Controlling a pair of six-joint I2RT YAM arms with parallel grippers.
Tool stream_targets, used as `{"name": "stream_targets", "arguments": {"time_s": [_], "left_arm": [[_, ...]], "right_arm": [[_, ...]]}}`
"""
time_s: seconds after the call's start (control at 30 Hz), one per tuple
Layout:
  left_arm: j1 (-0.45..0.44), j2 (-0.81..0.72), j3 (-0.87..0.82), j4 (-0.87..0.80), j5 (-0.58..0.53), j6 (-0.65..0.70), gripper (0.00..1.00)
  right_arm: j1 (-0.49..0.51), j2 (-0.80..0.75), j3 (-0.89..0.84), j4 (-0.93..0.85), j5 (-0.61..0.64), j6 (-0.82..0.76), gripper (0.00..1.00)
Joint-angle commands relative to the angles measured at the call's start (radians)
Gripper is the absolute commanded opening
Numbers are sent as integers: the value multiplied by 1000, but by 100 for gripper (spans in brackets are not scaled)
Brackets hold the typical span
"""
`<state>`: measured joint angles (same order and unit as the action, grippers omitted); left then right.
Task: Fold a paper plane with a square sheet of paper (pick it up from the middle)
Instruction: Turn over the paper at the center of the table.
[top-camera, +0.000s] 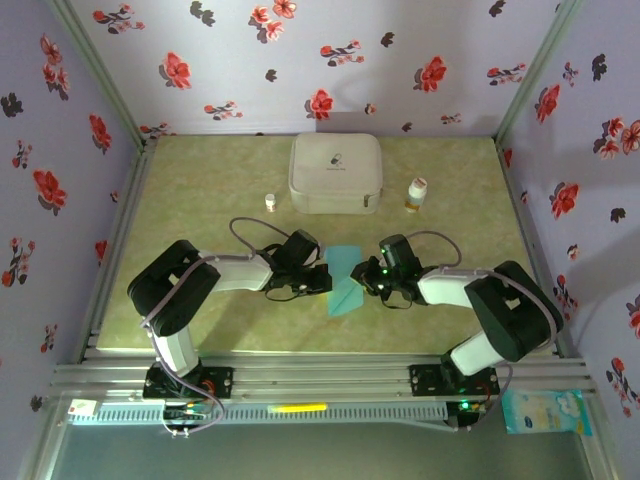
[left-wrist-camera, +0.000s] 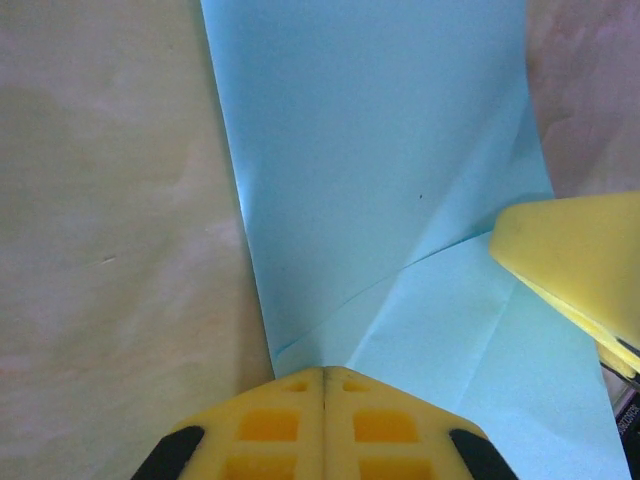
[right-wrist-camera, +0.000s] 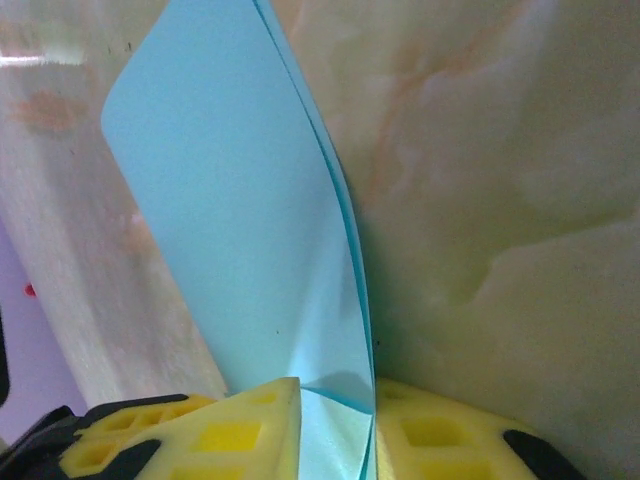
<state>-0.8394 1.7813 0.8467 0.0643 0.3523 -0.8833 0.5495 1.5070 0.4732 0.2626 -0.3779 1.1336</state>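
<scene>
The light blue square sheet of paper (top-camera: 346, 266) lies folded on the mat between my two grippers, narrow, with a pointed end toward the near edge. In the left wrist view the paper (left-wrist-camera: 380, 150) shows diagonal creases. My left gripper (left-wrist-camera: 323, 372) is shut, its tips resting on the paper's left edge (top-camera: 322, 275). My right gripper (top-camera: 372, 275) is at the paper's right side. Its jaws (right-wrist-camera: 337, 395) stand apart, with a raised fold of the paper (right-wrist-camera: 230, 200) between them, against one finger. One of its yellow fingers (left-wrist-camera: 575, 250) rests on the sheet.
A white rounded case (top-camera: 335, 172) stands at the back middle of the mat. A small bottle (top-camera: 270, 201) is to its left and a white-capped bottle (top-camera: 416, 193) to its right. Flowered walls enclose the table on three sides.
</scene>
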Motion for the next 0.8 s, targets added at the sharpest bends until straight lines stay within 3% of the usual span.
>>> {"name": "stream_targets", "arguments": {"time_s": [0.0,0.23,0.4,0.6,0.77], "left_arm": [[6,9,-32,-2,-8,-20,5],[13,-106,-49,14,-20,-27,16],[20,-258,-85,-35,-118,9,24],[40,-476,-153,-118,-275,68,31],[74,-635,-218,-144,-349,129,46]], "right_arm": [[-6,25,-10,47,7,-11,16],[-6,-28,-8,53,4,-52,6],[-5,-131,35,-94,49,-160,4],[34,-304,162,-478,263,-393,4],[93,-350,299,-776,504,-539,5]]}}
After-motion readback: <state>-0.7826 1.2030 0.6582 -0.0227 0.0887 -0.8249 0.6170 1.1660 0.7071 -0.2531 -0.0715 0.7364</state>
